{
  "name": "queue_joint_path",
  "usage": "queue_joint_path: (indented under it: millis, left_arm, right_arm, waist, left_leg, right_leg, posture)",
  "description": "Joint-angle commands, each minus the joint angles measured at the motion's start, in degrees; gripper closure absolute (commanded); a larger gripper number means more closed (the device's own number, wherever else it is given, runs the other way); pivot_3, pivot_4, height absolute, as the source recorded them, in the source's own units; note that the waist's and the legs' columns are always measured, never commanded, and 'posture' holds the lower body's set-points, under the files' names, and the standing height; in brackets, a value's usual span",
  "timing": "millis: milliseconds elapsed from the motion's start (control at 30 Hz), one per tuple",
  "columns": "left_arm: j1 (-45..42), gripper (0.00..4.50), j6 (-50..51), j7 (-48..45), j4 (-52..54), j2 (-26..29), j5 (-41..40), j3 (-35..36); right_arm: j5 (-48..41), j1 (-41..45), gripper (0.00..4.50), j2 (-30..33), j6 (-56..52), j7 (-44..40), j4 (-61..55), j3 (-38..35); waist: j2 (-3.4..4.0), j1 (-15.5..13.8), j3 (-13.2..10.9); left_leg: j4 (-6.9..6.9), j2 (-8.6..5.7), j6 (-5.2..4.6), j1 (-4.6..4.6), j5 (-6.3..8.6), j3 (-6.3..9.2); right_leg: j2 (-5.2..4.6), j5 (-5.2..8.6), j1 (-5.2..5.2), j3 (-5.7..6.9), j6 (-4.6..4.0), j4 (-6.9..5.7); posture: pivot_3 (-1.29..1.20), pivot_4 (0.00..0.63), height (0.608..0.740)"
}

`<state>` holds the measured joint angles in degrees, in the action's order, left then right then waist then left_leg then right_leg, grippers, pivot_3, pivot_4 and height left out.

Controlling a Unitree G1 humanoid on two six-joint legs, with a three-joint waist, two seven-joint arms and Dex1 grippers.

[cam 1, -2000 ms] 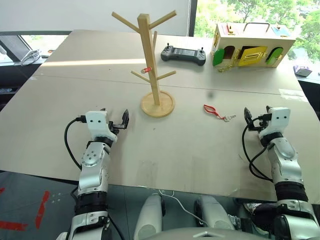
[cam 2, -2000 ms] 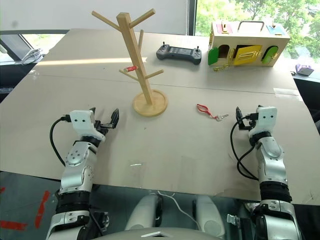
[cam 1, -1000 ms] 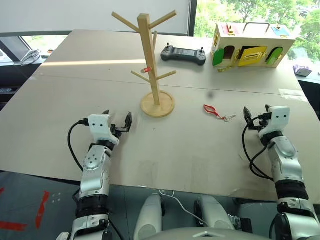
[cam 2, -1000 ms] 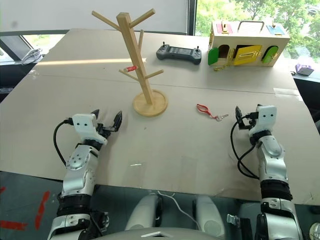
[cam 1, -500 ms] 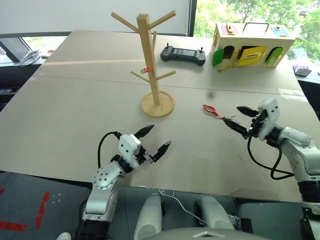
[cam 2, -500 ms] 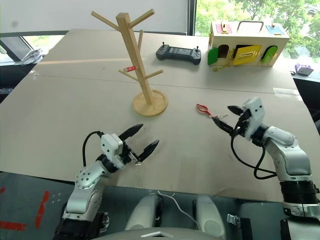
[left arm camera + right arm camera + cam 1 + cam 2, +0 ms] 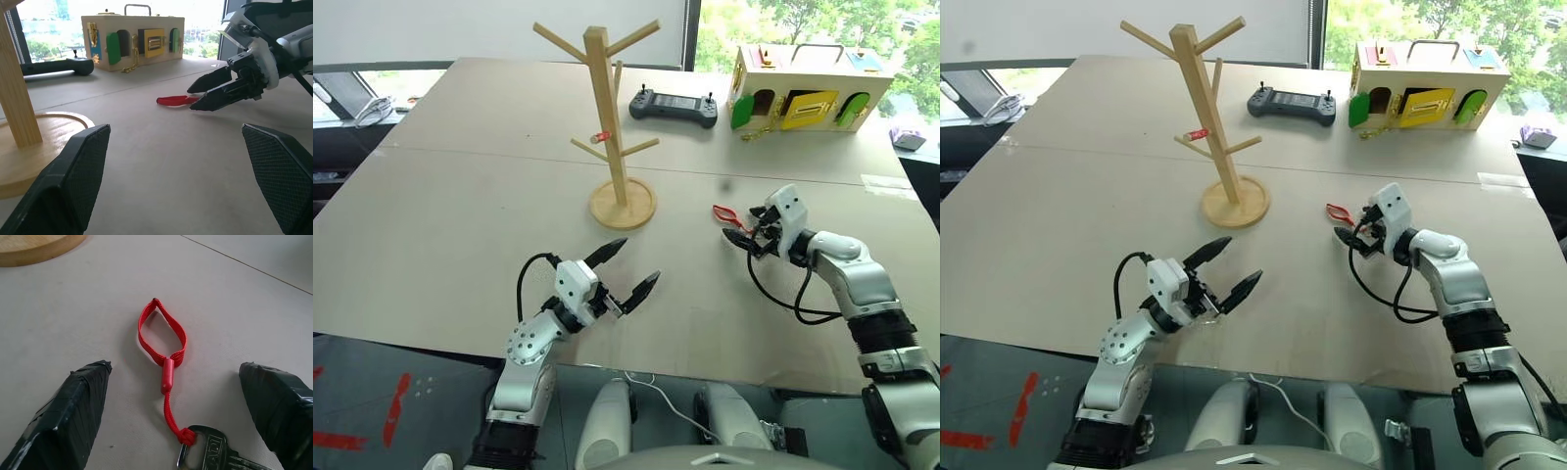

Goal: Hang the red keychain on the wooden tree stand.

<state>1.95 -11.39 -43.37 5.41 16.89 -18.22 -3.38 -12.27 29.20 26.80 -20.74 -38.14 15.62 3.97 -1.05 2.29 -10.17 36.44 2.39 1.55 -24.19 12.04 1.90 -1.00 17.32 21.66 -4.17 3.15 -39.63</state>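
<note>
The red keychain (image 7: 163,350) lies flat on the table (image 7: 460,206) between the wide-open jaws of the right gripper (image 7: 745,231) (key end nearest). The left gripper (image 7: 628,269), also spread open, holds nothing.

I find no writing I can read anywhere in front of me. The small silver metal key (image 7: 215,455) on the thin red cord keychain (image 7: 164,347) carries some raised marks near its ring hole, but they are cut off and too blurred for me to make out. The cream house-shaped wooden box with coloured doors (image 7: 808,86) and the dark grey handheld controller (image 7: 673,105) show no legible label either.
</note>
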Motion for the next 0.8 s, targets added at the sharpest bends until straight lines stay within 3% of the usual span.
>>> queue_joint_path:
  millis: [33,67,100,133,367,400,533,800]
  left_arm:
    - [0.67,0.04,0.49,-0.41,2.83,0.11,-1.03,-0.65]
    - [0.83,0.04,0.65,-0.43,2.97,0.16,-0.99,-0.64]
    - [0.93,0.00,0.75,-0.41,3.10,0.16,-0.96,-0.58]
    - [0.98,0.00,0.97,-0.41,3.24,0.16,-0.99,-0.52]
    - [0.50,0.00,1.72,-0.15,3.38,0.13,-0.73,-0.40]
    - [0.31,0.00,1.87,-0.07,3.43,0.08,-0.72,-0.39]
    - [-0.46,0.00,3.14,0.93,6.10,0.03,-1.44,0.18]
    - [-5.87,0.00,23.09,9.30,23.22,7.24,-10.66,8.34]
  right_arm:
    - [1.38,0.61,0.00,-0.79,2.00,0.43,0.75,-0.22]
    - [1.50,0.31,0.00,-1.01,2.11,0.24,0.50,-0.16]
    - [1.63,0.02,0.55,-1.16,2.15,0.16,0.19,-0.13]
    - [1.74,-0.25,0.77,-1.30,2.21,0.15,-0.15,-0.16]
    - [2.38,-0.92,4.24,-1.87,2.77,0.11,-0.82,-0.53]
    - [2.35,-0.95,4.44,-1.95,2.81,0.10,-0.93,-0.61]
    - [2.33,-1.29,4.44,-1.53,3.56,-0.49,-1.97,-1.02]
    - [-0.67,-0.24,4.44,3.15,7.75,-6.70,-13.56,-3.19]
  waist:
    - [0.00,0.02,0.00]
    - [0.00,0.06,0.00]
    - [0.00,0.10,0.00]
    - [0.00,0.10,0.00]
    - [0.00,0.06,0.00]
    - [0.00,0.06,0.00]
    - [0.00,0.06,0.00]
    - [-0.01,0.23,-0.04]
  left_leg:
    - [0.00,0.00,0.00,0.01,0.00,0.01]
    - [0.00,0.00,0.00,0.02,0.00,0.00]
    - [0.00,0.00,0.00,0.04,0.00,0.00]
    - [0.00,0.00,0.00,0.05,0.00,0.00]
    - [0.00,0.00,0.00,0.05,0.00,0.01]
    - [0.00,0.00,0.00,0.05,0.00,0.00]
    - [0.00,0.00,0.00,0.05,0.00,0.01]
    - [0.01,0.01,0.00,0.00,0.00,0.05]
  right_leg:
    - [0.00,0.00,0.00,0.00,0.00,-0.01]
    - [0.00,0.00,0.00,0.00,0.00,-0.03]
    - [0.00,0.00,-0.01,0.00,0.00,-0.04]
    - [0.01,0.00,-0.01,0.00,0.00,-0.06]
    - [0.01,0.00,-0.01,0.00,0.00,-0.06]
    - [0.01,0.00,-0.01,0.00,0.00,-0.06]
    - [0.01,0.00,-0.01,0.00,0.00,-0.06]
    - [0.01,0.00,0.02,0.02,0.01,-0.07]
  posture:
    - [0.00,0.150,0.740]
    - [0.00,0.150,0.740]
    - [0.00,0.150,0.740]
    - [0.00,0.150,0.740]
    - [0.00,0.150,0.740]
    - [0.00,0.150,0.740]
    - [0.00,0.150,0.740]
    - [0.00,0.150,0.740]
